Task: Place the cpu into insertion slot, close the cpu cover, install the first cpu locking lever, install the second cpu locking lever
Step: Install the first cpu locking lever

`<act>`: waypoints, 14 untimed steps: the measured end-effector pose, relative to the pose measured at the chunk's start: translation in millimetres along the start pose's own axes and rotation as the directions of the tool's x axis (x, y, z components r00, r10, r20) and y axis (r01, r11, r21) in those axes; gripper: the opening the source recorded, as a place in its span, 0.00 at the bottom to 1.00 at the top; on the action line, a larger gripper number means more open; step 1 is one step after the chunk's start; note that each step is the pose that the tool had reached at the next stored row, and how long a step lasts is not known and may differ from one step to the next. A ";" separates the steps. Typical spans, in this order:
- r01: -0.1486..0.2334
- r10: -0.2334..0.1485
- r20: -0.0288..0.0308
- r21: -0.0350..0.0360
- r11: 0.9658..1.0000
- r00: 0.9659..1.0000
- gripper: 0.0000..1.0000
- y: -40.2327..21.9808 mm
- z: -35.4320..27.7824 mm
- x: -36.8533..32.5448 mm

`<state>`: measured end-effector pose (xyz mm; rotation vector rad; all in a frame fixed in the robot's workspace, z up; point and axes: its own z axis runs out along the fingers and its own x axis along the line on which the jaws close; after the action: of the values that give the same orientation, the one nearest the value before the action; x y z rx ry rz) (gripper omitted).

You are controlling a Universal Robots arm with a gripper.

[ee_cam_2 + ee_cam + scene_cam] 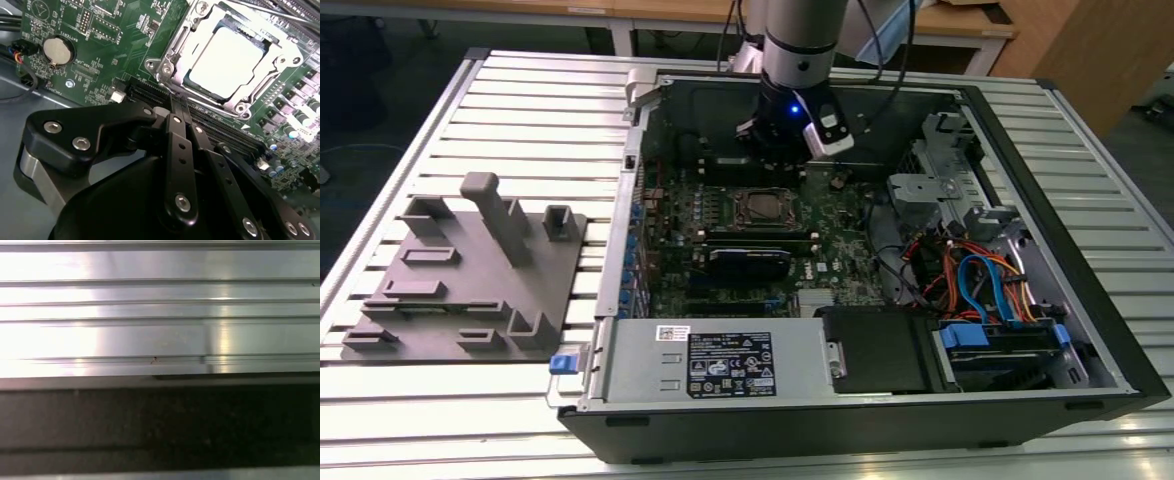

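The cpu (231,59) sat flat inside the insertion slot (175,47) on the green board (115,35). Its shiny silver top faced up. The cpu cover (280,65) lay down around it like a thin metal picture frame, and the chip showed through the hole in the middle. I could not tell if the locking levers were hooked in yet.

In the second wrist view, the tool (179,107) hung just beside the slot, near one corner of the metal frame. Its two black fingers (176,145) were pressed close together, with nothing between them.

In the exterior view, the arm (797,60) reached down into the open computer case (1067,330), which lay on the slatted metal counter (520,100). The slot (762,207) was just below the tool (781,150) there. A grey holder tray (454,275) lay on the counter at the exterior view's left.

The chip looked small, light and stiff. It would likely break easily, so it should be held by its edges. The cover looked thin and stiff, best pushed on its flat rim.
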<state>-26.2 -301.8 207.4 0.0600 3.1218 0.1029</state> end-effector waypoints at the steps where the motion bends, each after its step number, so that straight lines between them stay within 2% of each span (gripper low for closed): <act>1: 0.000 0.000 0.000 0.000 1.000 1.000 0.10 0.0 0.0 0.0; 4: 0.000 0.000 0.000 0.000 1.000 1.000 0.10 -1.9 -0.2 -0.1; 14: 0.000 0.000 0.000 0.000 1.000 1.000 0.10 -17.8 -1.2 -0.7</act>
<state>-26.2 -319.7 207.4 0.0600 3.1217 0.1033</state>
